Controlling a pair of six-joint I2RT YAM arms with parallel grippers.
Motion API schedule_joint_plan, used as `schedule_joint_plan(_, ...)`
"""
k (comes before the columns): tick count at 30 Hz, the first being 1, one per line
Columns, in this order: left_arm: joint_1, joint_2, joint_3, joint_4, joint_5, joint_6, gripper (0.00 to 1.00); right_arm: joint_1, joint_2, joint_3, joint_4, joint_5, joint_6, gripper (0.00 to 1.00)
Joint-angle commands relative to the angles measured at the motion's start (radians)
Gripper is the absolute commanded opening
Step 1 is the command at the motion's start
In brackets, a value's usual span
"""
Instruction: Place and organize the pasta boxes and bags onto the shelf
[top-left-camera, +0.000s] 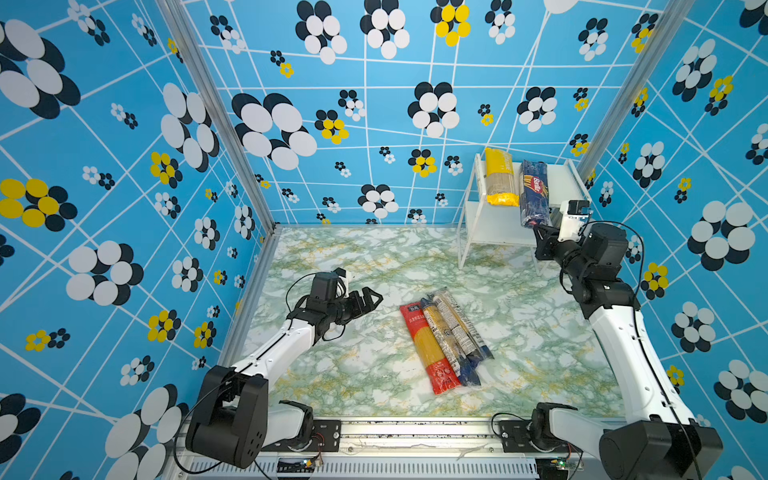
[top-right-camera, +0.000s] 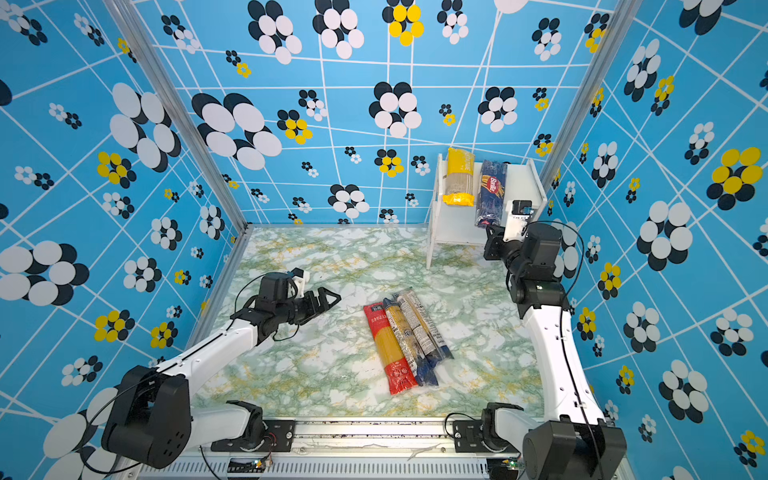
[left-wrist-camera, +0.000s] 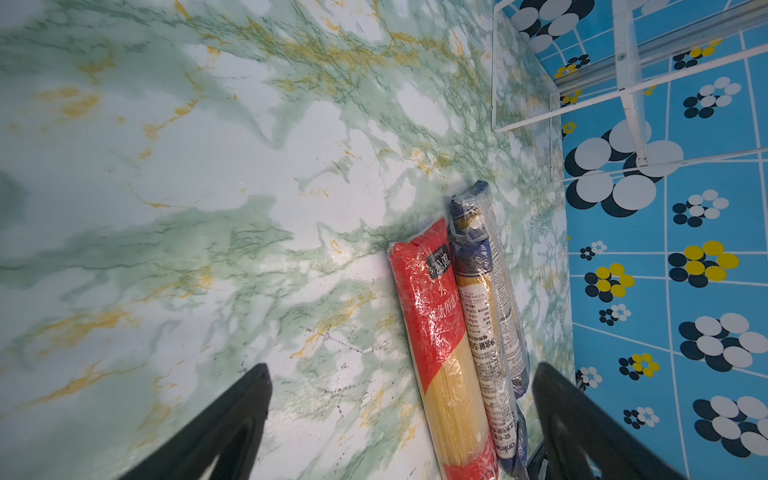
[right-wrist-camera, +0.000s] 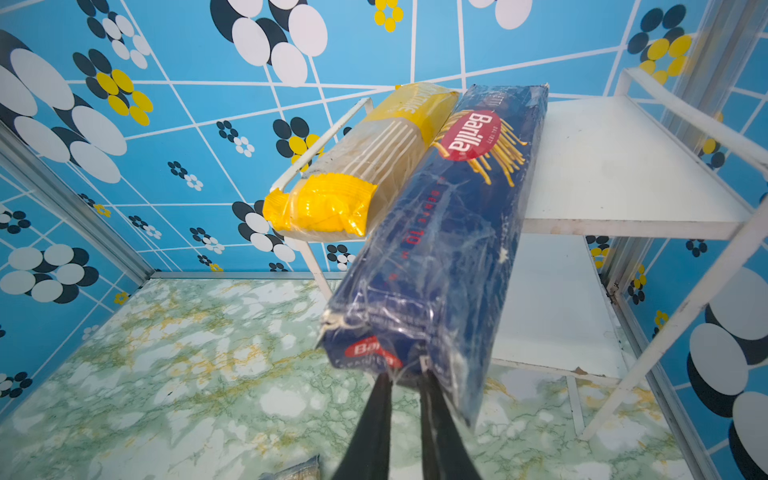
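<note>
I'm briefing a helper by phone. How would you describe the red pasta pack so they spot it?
On the green-marbled table, three long packs lie side by side near the middle. The red pasta pack is the outer one, toward the left arm. Unlike the two slimmer clear packs with dark-blue ends, it is wider, with red ends.

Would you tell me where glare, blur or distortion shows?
Both top views: distortion bows lines on the blue flowered wall. Left wrist view: glare streaks the red plastic spaghetti pack. Right wrist view: the dark blue Barilla spaghetti pack blurs at its near end.
</note>
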Motion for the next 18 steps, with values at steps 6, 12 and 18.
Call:
schedule_joint_plan(6, -0.006, 0.023, 0.029, 0.015, -0.005, 0.008, 0.99, -0.005, 0.024, 0.065, -0.046, 0.062, -0.022, 0.18)
schedule_joint_plan(12, -0.005, 0.028, 0.027, 0.018, -0.003, 0.007, 0.99, -0.006, 0.045, 0.103, -0.087, 0.094, -0.034, 0.18)
schedule_joint_plan(18, -0.005, 0.029, 0.027, 0.019, -0.003, 0.006, 0.99, -0.006, 0.068, 0.142, -0.117, 0.102, -0.041, 0.18)
